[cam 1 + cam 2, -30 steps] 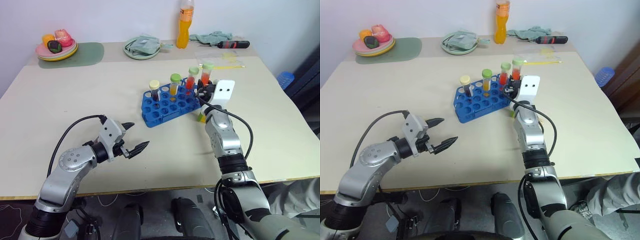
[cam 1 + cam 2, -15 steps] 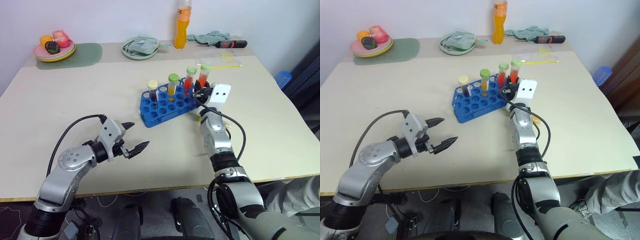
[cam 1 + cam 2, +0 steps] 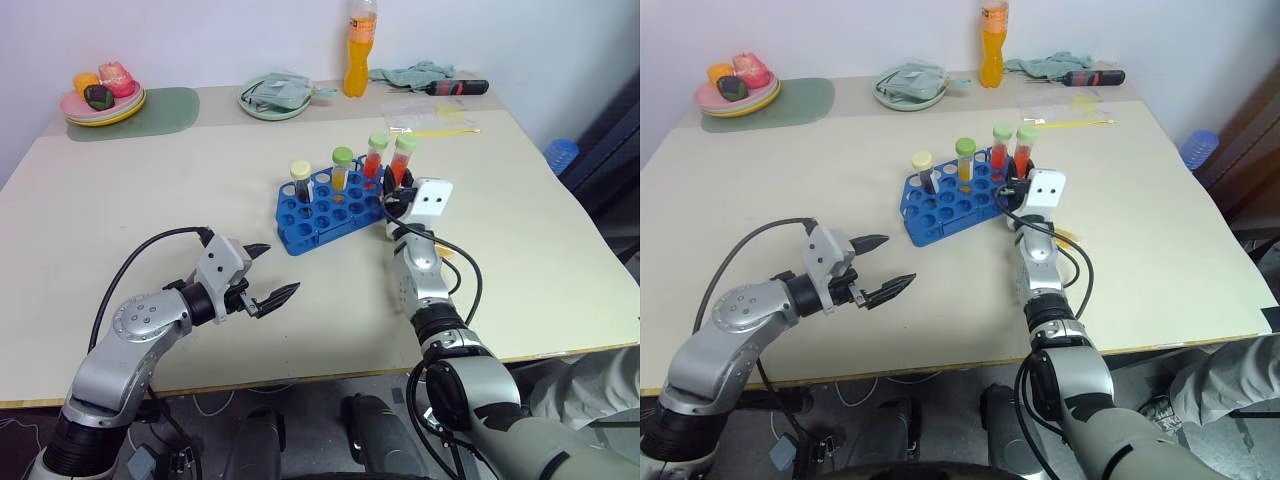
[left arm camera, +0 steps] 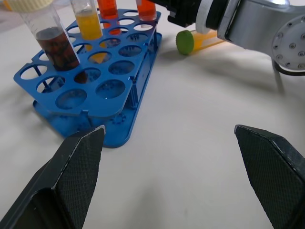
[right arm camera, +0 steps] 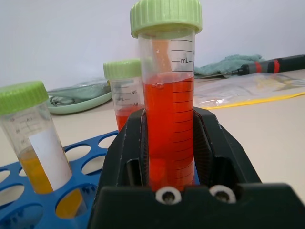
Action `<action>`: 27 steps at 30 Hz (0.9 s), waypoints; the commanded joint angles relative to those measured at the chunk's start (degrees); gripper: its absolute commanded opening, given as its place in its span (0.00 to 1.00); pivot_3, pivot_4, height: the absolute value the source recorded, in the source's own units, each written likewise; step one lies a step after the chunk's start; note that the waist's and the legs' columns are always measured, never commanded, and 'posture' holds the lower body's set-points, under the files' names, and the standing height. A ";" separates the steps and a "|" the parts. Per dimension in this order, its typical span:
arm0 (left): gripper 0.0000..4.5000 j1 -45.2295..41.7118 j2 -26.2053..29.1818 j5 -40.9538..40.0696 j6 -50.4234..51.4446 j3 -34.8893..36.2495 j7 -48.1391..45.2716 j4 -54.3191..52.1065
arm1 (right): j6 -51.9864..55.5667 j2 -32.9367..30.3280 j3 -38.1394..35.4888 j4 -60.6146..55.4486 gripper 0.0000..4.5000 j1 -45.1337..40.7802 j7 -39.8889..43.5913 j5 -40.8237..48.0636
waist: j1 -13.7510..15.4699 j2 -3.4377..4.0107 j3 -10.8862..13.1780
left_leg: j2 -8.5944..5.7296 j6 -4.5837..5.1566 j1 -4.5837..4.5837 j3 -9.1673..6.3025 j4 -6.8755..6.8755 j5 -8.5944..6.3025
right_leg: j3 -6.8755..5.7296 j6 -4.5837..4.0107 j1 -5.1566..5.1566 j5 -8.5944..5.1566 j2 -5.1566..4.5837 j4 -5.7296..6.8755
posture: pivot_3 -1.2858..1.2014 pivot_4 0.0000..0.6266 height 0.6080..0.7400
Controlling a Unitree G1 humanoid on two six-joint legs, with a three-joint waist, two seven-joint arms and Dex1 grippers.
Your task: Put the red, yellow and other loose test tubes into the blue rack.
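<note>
My right fingers [image 5: 167,143] clench the red tube [image 5: 167,119] in the blue rack [image 3: 330,205] (left fingers [image 3: 270,275] spread, idle); next, let it go.

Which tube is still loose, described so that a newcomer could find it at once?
Start at the blue rack mid-table, then look past its right end, beside the right gripper. The loose tube lies flat on the table there: yellow liquid, green cap, the others standing upright.

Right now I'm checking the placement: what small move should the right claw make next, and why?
Probably open. The right claw is shut on the red tube, which stands upright in the blue rack beside another red tube. A yellow tube lies loose on the table.
</note>
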 commanded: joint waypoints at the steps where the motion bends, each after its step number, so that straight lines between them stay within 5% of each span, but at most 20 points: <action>1: 1.00 -0.28 0.42 -0.67 0.13 1.31 0.25 -2.36 | -1.23 0.53 -0.17 1.44 0.19 -1.59 1.41 0.05 | -0.02 0.00 0.00 | 0.00 0.00 0.00 0.00 0.00 0.00 | 0.00 0.00 0.00 0.00 0.00 0.00 | 0.52 0.24 1.00; 2: 1.00 -0.31 0.41 -0.67 0.15 1.31 0.24 -2.36 | -1.17 0.54 -0.29 1.52 0.19 -1.64 1.97 0.42 | -0.03 0.00 0.00 | 0.00 0.00 0.00 0.00 0.00 0.00 | 0.00 0.00 0.00 0.00 0.00 0.00 | 0.52 0.24 1.00; 8: 1.00 -0.34 0.10 -0.66 0.33 1.06 0.55 -2.68 | 0.65 -1.00 1.38 -7.18 0.84 1.00 4.16 -0.74 | 0.08 0.01 0.01 | 0.00 -0.01 0.01 0.00 0.00 0.00 | 0.00 0.00 0.00 0.00 0.00 0.01 | 0.52 0.24 1.00; 14: 1.00 0.80 -0.51 -0.87 0.43 1.01 0.79 -3.16 | 17.64 -9.08 1.38 -34.70 0.84 11.48 14.11 6.20 | 0.99 0.02 0.01 | -0.04 -0.01 -0.05 -0.01 0.02 0.00 | -0.01 0.01 0.01 0.00 -0.07 -0.02 | 0.52 0.24 1.00; 21: 1.00 0.58 -0.91 -1.38 0.07 0.74 -0.41 -2.49 | 47.54 -31.08 -2.68 -58.91 0.84 23.05 30.35 22.03 | 1.53 0.05 0.02 | -0.04 0.00 -0.02 -0.02 0.08 0.00 | -0.01 0.00 0.06 -0.01 -0.03 -0.02 | 0.52 0.24 1.00; 27: 1.00 -2.21 -0.79 -2.05 -0.33 -1.48 -3.56 -1.24 | 58.93 -52.41 7.70 -61.57 0.84 21.87 43.14 13.15 | 1.43 0.11 0.03 | -0.03 0.02 0.06 0.04 0.09 -0.01 | 0.04 0.00 0.09 -0.02 0.03 -0.03 | 0.52 0.24 1.00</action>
